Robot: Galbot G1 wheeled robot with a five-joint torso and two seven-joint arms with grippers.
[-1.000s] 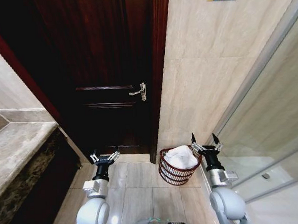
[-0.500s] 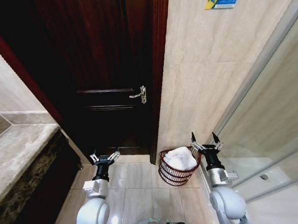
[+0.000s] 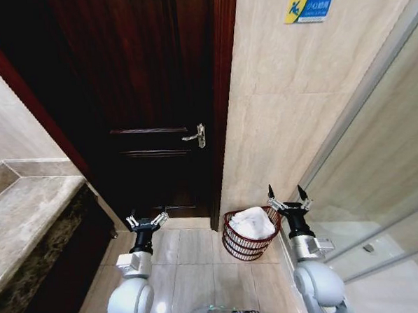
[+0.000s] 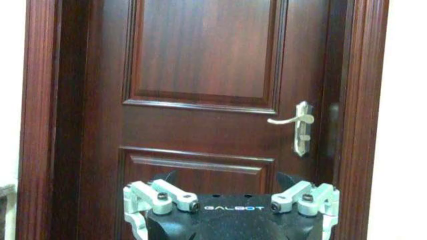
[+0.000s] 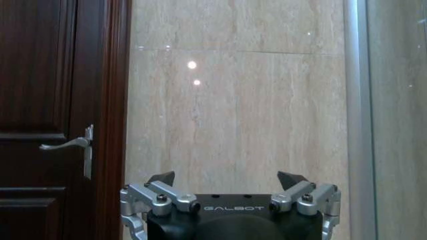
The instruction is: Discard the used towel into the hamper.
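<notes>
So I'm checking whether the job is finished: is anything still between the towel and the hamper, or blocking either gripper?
Nothing visible stands in the way. The white towel already lies inside the hamper, bunched at its rim. The right gripper is open just beside the hamper, holding nothing; the left gripper is open near the door.

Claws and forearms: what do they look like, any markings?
Both match. The left claw and right claw have silver metal linkage fingers with dark pointed tips on a black body; the wrist views show white GALBOT lettering on the body. Behind each comes a black wrist, a grey-silver block, then a rounded white forearm shell. No loose cables visible.
</notes>
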